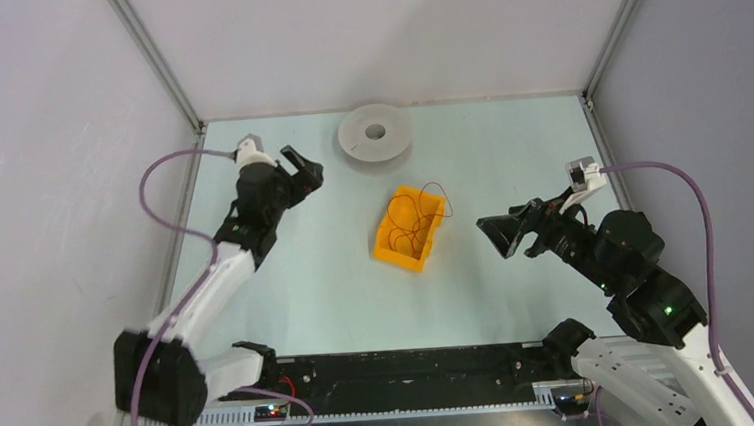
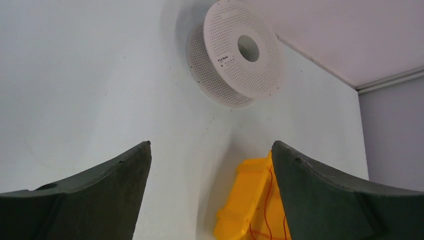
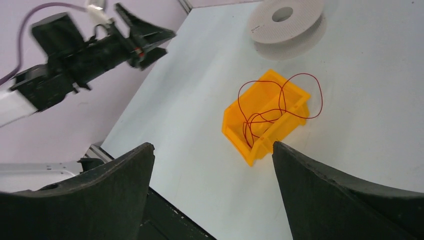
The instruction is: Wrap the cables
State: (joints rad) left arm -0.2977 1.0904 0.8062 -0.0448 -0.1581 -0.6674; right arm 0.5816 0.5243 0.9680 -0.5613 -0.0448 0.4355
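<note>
Judging from how things lie, the wrapping has not begun. The cable point(image 3: 260, 116), a hair-thin dark red-brown wire, sits as a loose tangle in the yellow bin point(image 1: 401, 258) at the middle of the table point(image 1: 290, 309). A couple of its loops spill over the bin's far right rim and hang out past the wall. The white perforated spool point(image 1: 352, 134) lies flat at the far edge, a little left of centre, well apart from the bin, and I see no wire on it or touching it. So everything is left to do: the wire has to be drawn out of the bin, untangled and coiled, most likely around that spool.

The left gripper point(image 1: 302, 170) hovers over the far left of the table with its jaws spread wide and nothing between them. It is near the spool, and the bin lies to its right and nearer. In its wrist view the spool shows ahead between the fingers, with the bin low on the right.

The right gripper point(image 1: 491, 239) hangs to the right of the bin, near it but not touching, jaws likewise wide apart and empty. Its wrist view looks over the bin and the spilling loops, which lie ahead of its fingers near the middle of the view.
</note>
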